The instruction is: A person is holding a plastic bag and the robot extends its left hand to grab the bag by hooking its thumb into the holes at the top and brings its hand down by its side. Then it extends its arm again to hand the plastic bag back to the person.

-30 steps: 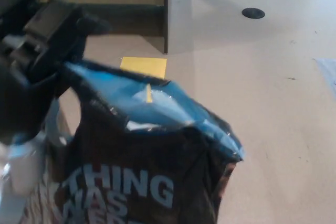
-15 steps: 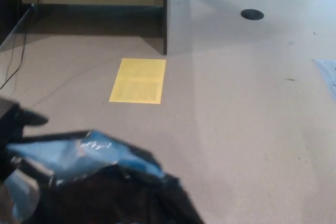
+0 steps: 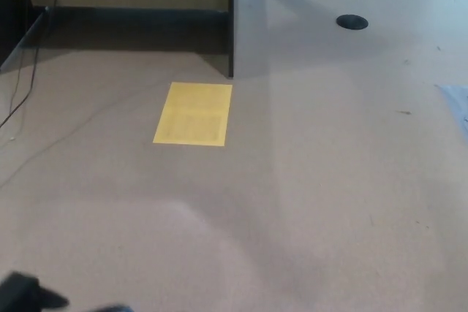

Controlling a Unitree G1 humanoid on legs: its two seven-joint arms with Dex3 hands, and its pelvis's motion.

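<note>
Dark edge of plastic bag (image 3: 110, 309), barely showing, bottom left corner, details indiscernible

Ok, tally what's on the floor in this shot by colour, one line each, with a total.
Yellow: 1, the sheet of paper.
Black: 2, the round disc and the thin cable at the left.
Pale blue-grey: 1, a flat scrap at the right edge, too cut off to identify.
Total: 4.
The bag is almost out of view.

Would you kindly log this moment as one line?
left hand: black tip only at bottom-left edge, grip unclear | right hand: not in view | plastic bag: almost out of view | floor: flat yellow rectangular sheet
</note>
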